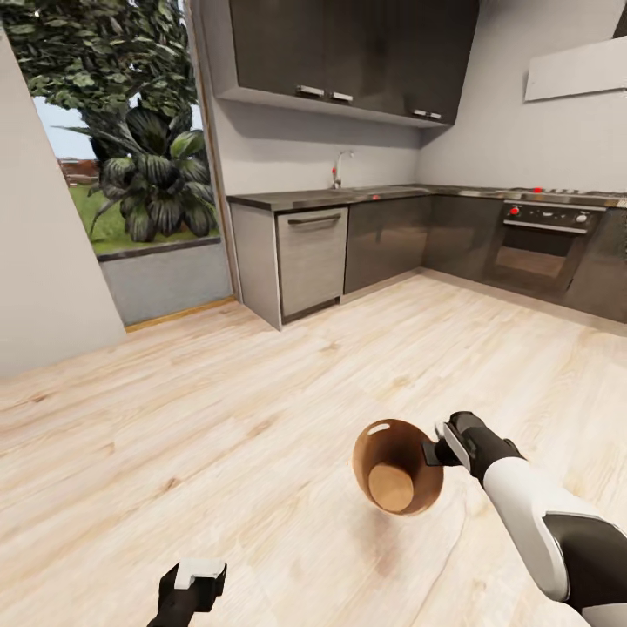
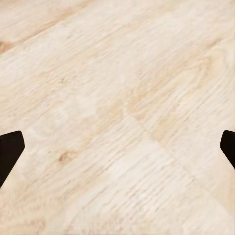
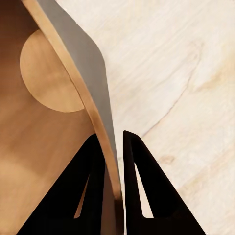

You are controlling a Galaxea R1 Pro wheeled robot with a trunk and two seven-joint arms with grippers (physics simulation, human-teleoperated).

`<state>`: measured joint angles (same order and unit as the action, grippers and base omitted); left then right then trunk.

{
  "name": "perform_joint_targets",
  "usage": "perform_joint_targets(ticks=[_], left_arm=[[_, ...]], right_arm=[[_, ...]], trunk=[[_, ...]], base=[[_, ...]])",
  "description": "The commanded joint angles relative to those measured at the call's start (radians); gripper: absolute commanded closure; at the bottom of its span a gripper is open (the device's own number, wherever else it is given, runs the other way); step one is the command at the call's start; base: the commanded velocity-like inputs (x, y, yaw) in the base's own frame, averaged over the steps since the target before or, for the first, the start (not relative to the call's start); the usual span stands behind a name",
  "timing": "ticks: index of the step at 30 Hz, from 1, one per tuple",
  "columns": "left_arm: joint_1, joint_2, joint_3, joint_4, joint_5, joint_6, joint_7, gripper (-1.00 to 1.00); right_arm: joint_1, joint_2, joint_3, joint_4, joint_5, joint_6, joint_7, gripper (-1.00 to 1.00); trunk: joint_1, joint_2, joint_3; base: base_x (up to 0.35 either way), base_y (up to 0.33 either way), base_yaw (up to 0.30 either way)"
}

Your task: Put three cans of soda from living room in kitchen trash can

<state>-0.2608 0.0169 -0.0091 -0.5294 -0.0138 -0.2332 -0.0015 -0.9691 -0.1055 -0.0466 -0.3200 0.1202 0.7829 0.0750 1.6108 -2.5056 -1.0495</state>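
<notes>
Pinched on the rim of the tash can (image 1: 396,466), the right gripper (image 1: 433,453) sits in the lower right of the head view, one finger inside the wall and one outside. The bin hangs above the pale wood floor (image 1: 218,418) of the kitchen, directly at the gripper's fingertips, its long axis roughly upright though it looks slightly tipped; I see down its mouth to a round tan bottom, and no soda cans lie in it. The right arm is plainly the nearer one; the left gripper (image 1: 193,582) is at the bottom edge, well apart from the bin. Behind, glossy dark cabinets (image 1: 383,239) run under a steel counter (image 1: 348,196) with a tap, and an oven (image 1: 540,248) with red knobs stands at the right. In the left wrist view, two black fingertips (image 2: 10,152) stand far apart at the frame's sides, nothing between them but blond, grained planks (image 2: 117,98). In the right wrist view, the black triangular fingers (image 3: 147,191) close on the thin wall (image 3: 93,93) of the bin: smooth grey outside, warm brown inside, with the paler disc of the bottom at upper left. Any coming move, I judge, turns on that rim grip.
</notes>
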Motion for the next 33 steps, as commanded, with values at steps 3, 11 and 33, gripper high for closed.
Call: perform_joint_targets(ticks=[3,11,33], left_arm=[[0.0,0.0,0.0,0.0,0.0,0.0,0.0,-1.0],[0.0,0.0,0.0,0.0,-0.001,0.0,0.0,-1.0],[-0.001,0.001,0.002,0.083,0.001,-0.001,0.001,-1.0]], right_arm=[[0.017,-0.002,-0.004,-0.002,-0.011,-0.019,0.022,1.0],[0.049,-0.016,-0.004,-0.001,-0.011,-0.065,0.034,1.0],[0.135,-0.044,0.06,-0.004,-0.007,-0.209,0.132,1.0]], trunk=[[-0.001,0.001,0.012],[-0.005,0.003,0.043],[-0.045,0.069,0.121]], base=[[0.0,0.0,0.0],[0.0,0.0,0.0],[0.0,0.0,0.0]])
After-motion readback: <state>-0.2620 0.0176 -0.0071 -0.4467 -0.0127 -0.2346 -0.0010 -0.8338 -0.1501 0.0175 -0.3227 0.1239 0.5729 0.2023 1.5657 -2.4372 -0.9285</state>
